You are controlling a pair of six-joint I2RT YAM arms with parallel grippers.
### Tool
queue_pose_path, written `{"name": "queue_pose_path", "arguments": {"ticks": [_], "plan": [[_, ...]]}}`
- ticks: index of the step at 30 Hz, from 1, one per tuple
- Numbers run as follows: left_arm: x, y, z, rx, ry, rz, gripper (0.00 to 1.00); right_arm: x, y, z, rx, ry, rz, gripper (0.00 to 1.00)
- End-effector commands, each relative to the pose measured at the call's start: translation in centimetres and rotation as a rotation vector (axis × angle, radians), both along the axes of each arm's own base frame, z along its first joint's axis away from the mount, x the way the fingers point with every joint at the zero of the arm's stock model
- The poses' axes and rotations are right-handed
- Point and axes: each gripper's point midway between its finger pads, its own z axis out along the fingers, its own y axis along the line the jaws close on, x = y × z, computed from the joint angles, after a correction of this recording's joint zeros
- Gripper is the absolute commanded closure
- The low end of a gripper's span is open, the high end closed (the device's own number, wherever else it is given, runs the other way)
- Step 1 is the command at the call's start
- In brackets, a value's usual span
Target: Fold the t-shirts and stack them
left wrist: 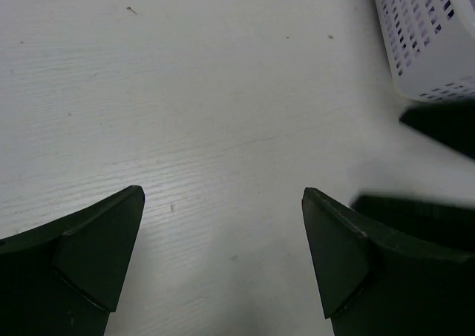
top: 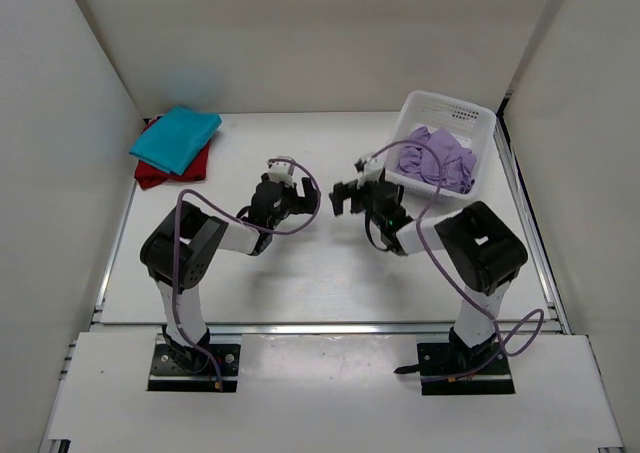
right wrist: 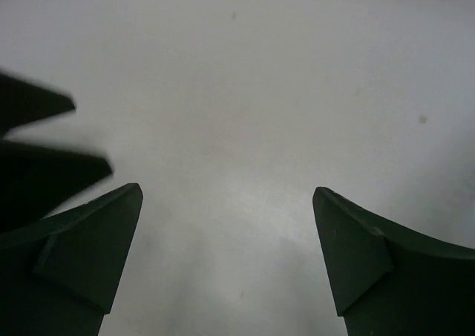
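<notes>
Left hand (left wrist: pixel 223 191) and right hand (right wrist: pixel 228 190) hover open, empty, over the counter (top: pixel 320 273); teal t-shirt (top: pixel 176 136) lies on red t-shirt (top: pixel 150 176), lavender t-shirt (top: pixel 437 158) in white mesh basket (top: pixel 450 106).

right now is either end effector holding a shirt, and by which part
Nothing is held: left end effector and right end effector both open, empty, above the table.

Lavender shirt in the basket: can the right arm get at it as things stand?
Probably yes. The lavender shirt lies heaped in the open-topped basket, nothing over it, and the right hand is open and empty just beside the basket. It would need to come in over the wall.
</notes>
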Motion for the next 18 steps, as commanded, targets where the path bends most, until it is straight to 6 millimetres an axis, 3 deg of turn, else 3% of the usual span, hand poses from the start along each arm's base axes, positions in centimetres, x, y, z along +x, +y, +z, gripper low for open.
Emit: {"name": "queue_pose_path", "arguments": {"ticks": [1, 3, 4, 5, 6, 9, 13, 18], "plan": [[0.4, 0.5, 3.0, 0.006, -0.076, 0.045, 0.01, 6.0, -1.1, 2.9, 0.088, 0.044, -0.077, 0.01], [0.6, 0.7, 2.5, 0.008, -0.061, 0.056, 0.01, 9.0, -1.1, 3.9, 0.144, 0.125, -0.064, 0.01], [1.0, 1.1, 2.8, -0.005, -0.059, 0.080, 0.01, 9.0, -0.8, 2.3, 0.138, 0.191, -0.033, 0.01], [0.8, 1.1, 2.2, 0.001, -0.039, 0.086, 0.02, 9.7, -1.0, 3.1, 0.172, 0.184, -0.008, 0.01], [1.2, 1.2, 2.3, 0.001, -0.039, 0.092, 0.02, 9.7, -1.4, 2.3, 0.180, 0.199, -0.007, 0.01], [1.4, 1.3, 2.6, -0.012, -0.028, 0.102, 0.01, 9.6, -2.1, 3.1, 0.204, 0.158, -0.017, 0.01], [1.3, 1.2, 2.1, -0.002, -0.025, 0.101, 0.02, 9.4, -3.0, 2.7, 0.178, 0.183, -0.064, 0.43], [2.1, 1.7, 2.1, -0.050, 0.003, 0.102, 0.01, 9.0, -4.8, 2.9, 0.129, 0.203, -0.127, 0.61]]}}
